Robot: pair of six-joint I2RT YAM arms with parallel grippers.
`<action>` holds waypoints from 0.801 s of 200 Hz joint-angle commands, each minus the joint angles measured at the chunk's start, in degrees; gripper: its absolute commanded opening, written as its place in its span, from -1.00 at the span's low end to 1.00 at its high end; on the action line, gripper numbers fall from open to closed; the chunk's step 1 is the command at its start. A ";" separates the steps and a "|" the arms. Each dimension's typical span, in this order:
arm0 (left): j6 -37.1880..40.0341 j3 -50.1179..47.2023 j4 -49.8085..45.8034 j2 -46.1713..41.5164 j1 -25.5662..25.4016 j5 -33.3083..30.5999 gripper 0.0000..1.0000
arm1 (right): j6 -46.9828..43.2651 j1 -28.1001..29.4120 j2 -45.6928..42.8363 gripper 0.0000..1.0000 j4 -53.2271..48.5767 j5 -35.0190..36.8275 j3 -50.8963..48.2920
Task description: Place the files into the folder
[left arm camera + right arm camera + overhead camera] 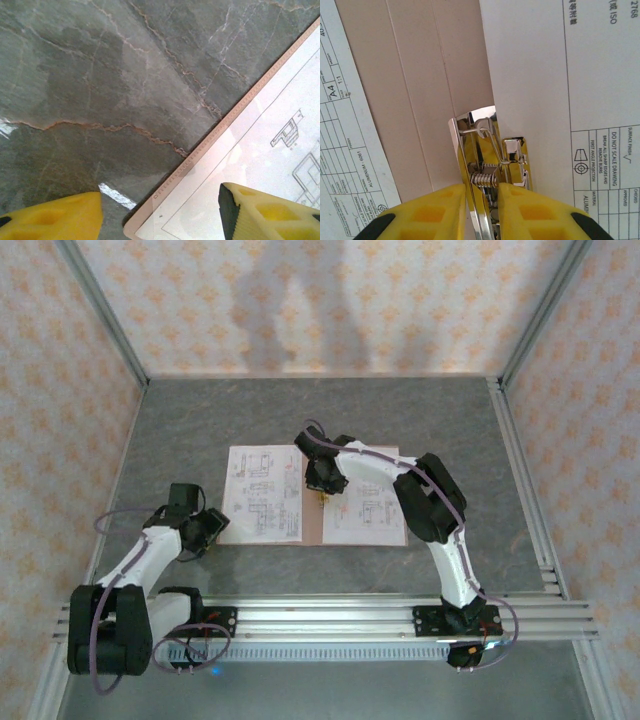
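The folder lies open and flat in the middle of the surface, with the files spread on it, one printed sheet on each half. Along the bare centre strip sits a shiny spring clip, and the right gripper is pinching it, yellow fingers pressed close on either side of the metal.

From where I stand, the weak point is that hold. It is narrow and on smooth metal, so the clip could slip and snap back. The right-hand sheet has its edge just at the clip, and a tug there might skew or crease it. Nothing pins the folder either. The left gripper hangs spread over the near left corner, one finger over the surface and one over the paper, holding nothing, so a pull on the clip could drag the whole folder.

Opened out, the folder's long axis runs left to right across the surface. Its fold runs from the arms toward the back wall.
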 commanded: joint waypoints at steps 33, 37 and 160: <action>2.32 0.25 12.24 -0.30 -1.31 14.53 0.26 | -0.24 0.02 2.77 -0.52 -3.50 1.68 -1.00; 3.24 0.75 11.42 -0.01 -1.36 14.41 0.26 | -0.26 0.06 2.83 -0.52 -3.51 1.72 -0.99; 14.23 11.99 -1.19 13.21 -9.35 -3.03 0.24 | -0.39 0.02 2.72 -0.52 -3.73 1.49 -1.00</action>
